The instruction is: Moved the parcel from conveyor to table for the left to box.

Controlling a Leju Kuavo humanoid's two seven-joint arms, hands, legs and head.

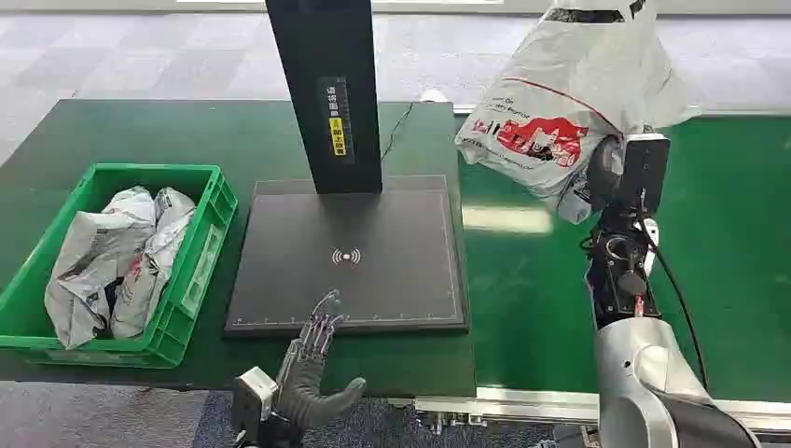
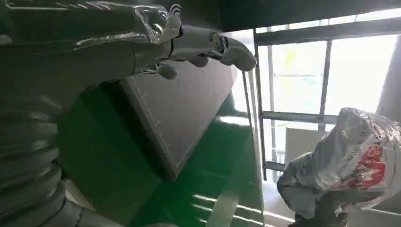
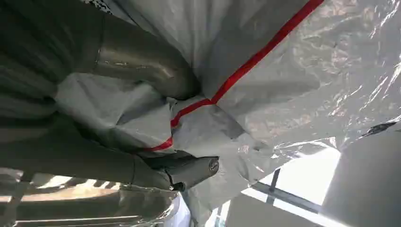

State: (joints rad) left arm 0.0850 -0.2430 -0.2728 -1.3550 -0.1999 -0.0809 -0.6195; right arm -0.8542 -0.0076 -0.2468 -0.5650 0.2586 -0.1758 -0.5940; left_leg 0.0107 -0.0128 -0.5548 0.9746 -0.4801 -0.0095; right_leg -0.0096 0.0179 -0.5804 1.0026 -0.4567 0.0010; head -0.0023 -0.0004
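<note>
A: Gripping the grey plastic parcel (image 1: 560,112) from below, the right robot hand (image 1: 597,173) holds it up in the air over the green conveyor belt (image 1: 728,261). In the right wrist view the fingers (image 3: 142,61) press into the crumpled film beside the parcel's red stripe.

B: And the left robot hand (image 1: 312,359)?

A: It holds nothing, fingers spread and stretched forward over the near edge of the black scanner pad (image 1: 373,243), the thumb out to the side.

B: What room is there on the counter (image 1: 187,140)?

A: The pad lies flat in the middle, with bare green surface around it on the left and along the near edge. Its right edge lies near the counter's right edge, where the conveyor belt begins. A silver rail (image 1: 504,406) runs along the belt's near side.

B: What stands in the way?

A: A black upright column (image 1: 326,84) rises from the pad's far edge, carrying a yellow label, with a thin cable trailing behind it. The parcel hangs to the right of that column, apart from it.

B: And the box?

A: A green plastic crate (image 1: 201,252) sits at the counter's left, just beside the pad, with grey wrapped parcels (image 1: 112,252) already lying inside.
</note>
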